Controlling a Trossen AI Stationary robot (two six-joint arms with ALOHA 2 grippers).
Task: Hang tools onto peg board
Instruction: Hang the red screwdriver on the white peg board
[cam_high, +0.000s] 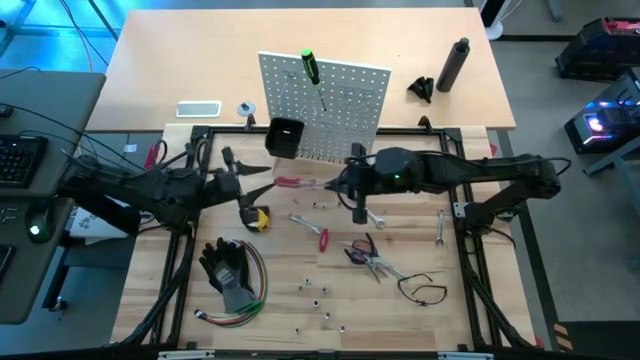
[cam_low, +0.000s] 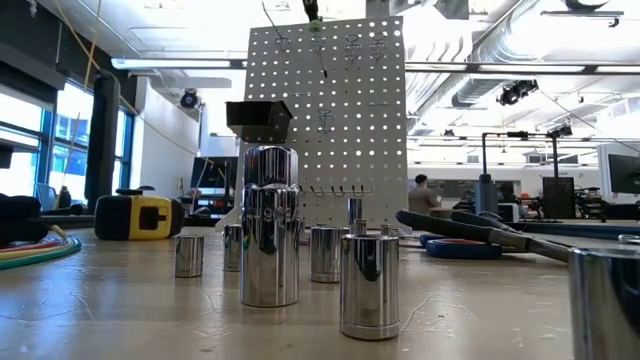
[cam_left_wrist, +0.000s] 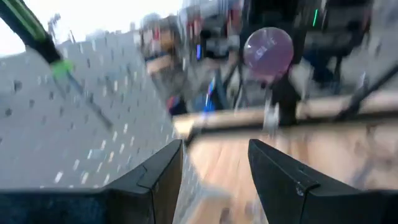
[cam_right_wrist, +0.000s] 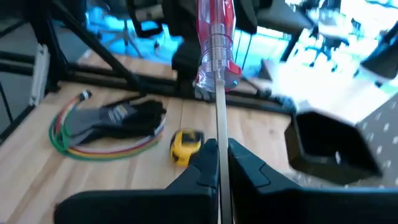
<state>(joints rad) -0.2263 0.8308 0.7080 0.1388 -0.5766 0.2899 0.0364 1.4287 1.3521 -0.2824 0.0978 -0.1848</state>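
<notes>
high view: the peg board (cam_high: 340, 110) stands at the far edge of the wooden worktop (cam_high: 300, 320), a green-handled screwdriver (cam_high: 311, 68) hung near its top and a black bin (cam_high: 284, 137) on its front. the left arm reaches in from the left, its left hand (cam_high: 262, 172) just before the bin, fingers parted and grasping nothing. the right arm stretches across from the right, its right hand (cam_high: 335, 186) clenched on the shaft of a red-handled screwdriver (cam_high: 290, 182) that points toward the left hand. a yellow tape measure (cam_high: 256, 217), a second red-handled tool (cam_high: 323, 239), pliers (cam_high: 362, 252), a wrench (cam_high: 439, 228), a thin black loop (cam_high: 422, 290), black gloves (cam_high: 226, 268) with coloured wires (cam_high: 258, 285) and small metal bits lie on the worktop.

low view: chrome sockets (cam_low: 270, 240) stand in front; the peg board (cam_low: 340, 130) rises behind them, tape measure (cam_low: 138, 216) at left. neither hand shows here.

left wrist view: the left hand (cam_left_wrist: 214, 165) has its two dark fingers (cam_left_wrist: 155, 180) apart, empty, beside the board, where the green-handled screwdriver (cam_left_wrist: 34, 28) hangs.

right wrist view: the right hand (cam_right_wrist: 218, 152) grips the metal shaft, the red handle (cam_right_wrist: 216, 37) away from it; gloves (cam_right_wrist: 121, 118), tape measure (cam_right_wrist: 185, 145) and bin (cam_right_wrist: 333, 146) lie beyond.
</notes>
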